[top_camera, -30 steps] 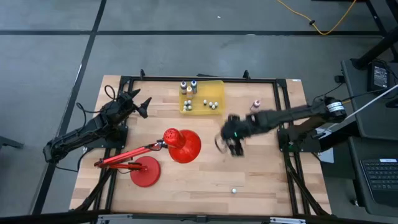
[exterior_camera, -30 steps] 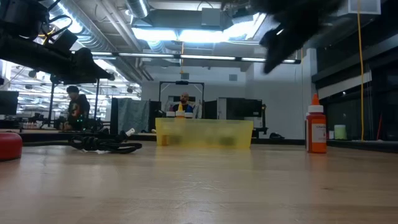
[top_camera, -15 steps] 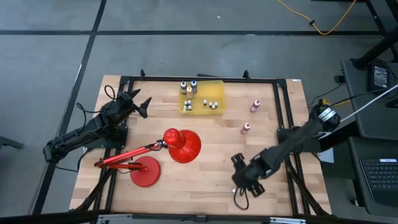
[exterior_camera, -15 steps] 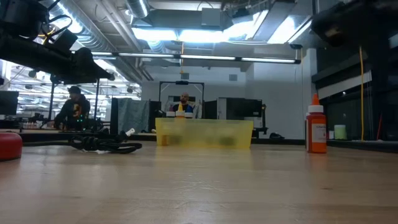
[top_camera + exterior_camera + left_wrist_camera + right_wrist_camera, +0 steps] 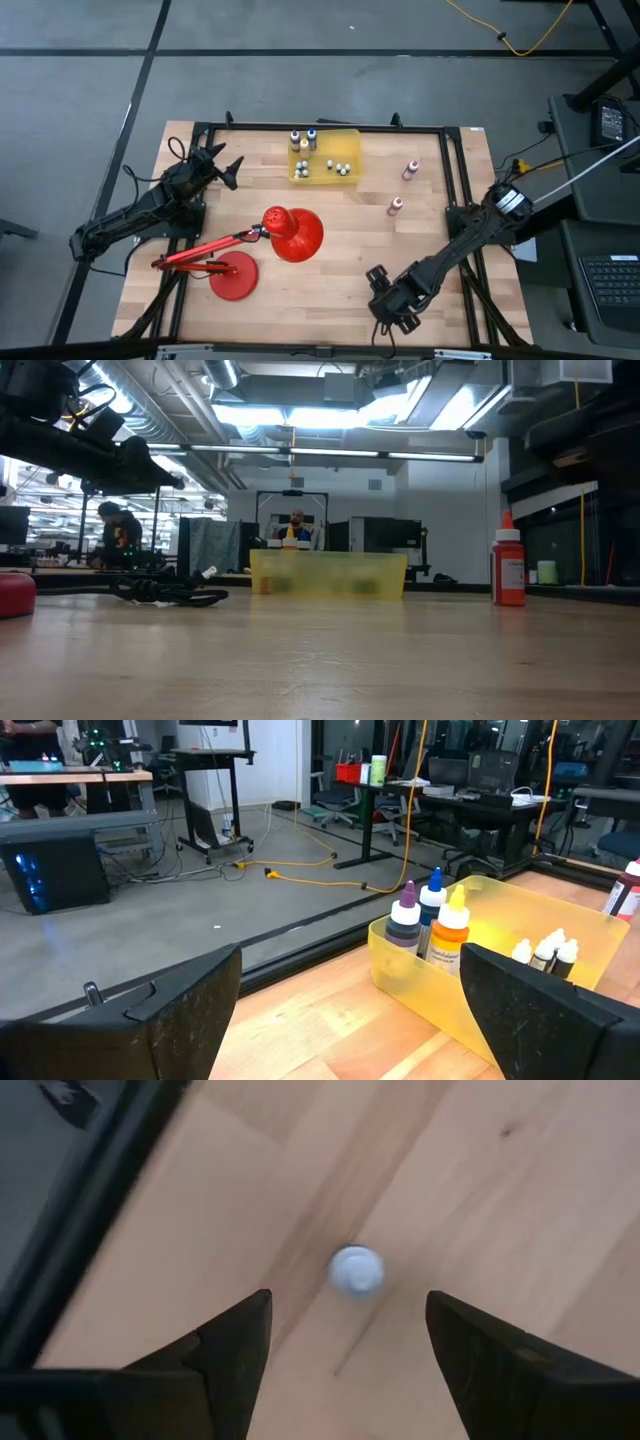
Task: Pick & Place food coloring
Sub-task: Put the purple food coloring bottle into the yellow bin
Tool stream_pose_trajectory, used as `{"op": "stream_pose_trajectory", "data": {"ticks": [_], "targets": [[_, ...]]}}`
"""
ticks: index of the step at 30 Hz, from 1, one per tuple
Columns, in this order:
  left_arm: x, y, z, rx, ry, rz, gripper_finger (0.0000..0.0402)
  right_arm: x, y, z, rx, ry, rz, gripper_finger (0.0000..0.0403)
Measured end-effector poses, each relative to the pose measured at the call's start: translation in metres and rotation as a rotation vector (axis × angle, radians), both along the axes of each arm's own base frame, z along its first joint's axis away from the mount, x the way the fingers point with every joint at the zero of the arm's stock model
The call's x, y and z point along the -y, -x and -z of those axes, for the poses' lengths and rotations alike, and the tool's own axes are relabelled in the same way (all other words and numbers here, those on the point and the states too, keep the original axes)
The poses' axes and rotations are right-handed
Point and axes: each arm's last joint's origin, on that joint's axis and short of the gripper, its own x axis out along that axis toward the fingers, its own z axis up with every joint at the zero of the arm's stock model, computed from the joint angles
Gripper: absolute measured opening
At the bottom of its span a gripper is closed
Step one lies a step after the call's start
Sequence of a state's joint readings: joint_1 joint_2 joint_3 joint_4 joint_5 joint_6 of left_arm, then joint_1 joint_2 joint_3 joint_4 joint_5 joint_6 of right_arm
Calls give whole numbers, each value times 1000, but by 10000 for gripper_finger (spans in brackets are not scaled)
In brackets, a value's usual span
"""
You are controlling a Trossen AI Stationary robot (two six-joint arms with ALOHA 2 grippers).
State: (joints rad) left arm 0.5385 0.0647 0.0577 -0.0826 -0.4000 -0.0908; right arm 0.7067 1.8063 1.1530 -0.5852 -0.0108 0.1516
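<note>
A tiny food coloring bottle (image 5: 356,1270) with a pale cap stands upright on the wood near the table's near edge. My right gripper (image 5: 347,1302) hangs above it, pointing steeply down, open, one finger on each side and clear of it. In the high view my right gripper (image 5: 385,300) hides that bottle. Two pink bottles (image 5: 410,170) (image 5: 396,206) stand at the right. More bottles stand in the yellow bin (image 5: 324,157). My left gripper (image 5: 225,165) waits open at the far left, pointing level at the bin (image 5: 500,960).
A red desk lamp lies left of centre, its shade (image 5: 292,232) held above the table and its round base (image 5: 233,276) on the wood. A black frame rail (image 5: 462,230) runs along the table's right side. An orange-red bottle (image 5: 508,570) shows at the right in the low view.
My right gripper has swung from the table's middle, beside the lamp shade, toward the near edge and gone down, tipping steeper. It now stands over the small bottle. Its fingers have stayed apart.
</note>
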Motion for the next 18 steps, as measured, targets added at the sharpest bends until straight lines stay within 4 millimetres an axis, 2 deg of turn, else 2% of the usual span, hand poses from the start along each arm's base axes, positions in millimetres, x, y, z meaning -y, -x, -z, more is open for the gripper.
{"op": "stream_pose_trajectory", "data": {"ticks": [12,18], "targets": [[0,0,0,-3,2,0,365,-3,-6,13,11,15,3,264],[0,0,0,-3,2,0,364,-5,-9,8,27,0,6,234]]}}
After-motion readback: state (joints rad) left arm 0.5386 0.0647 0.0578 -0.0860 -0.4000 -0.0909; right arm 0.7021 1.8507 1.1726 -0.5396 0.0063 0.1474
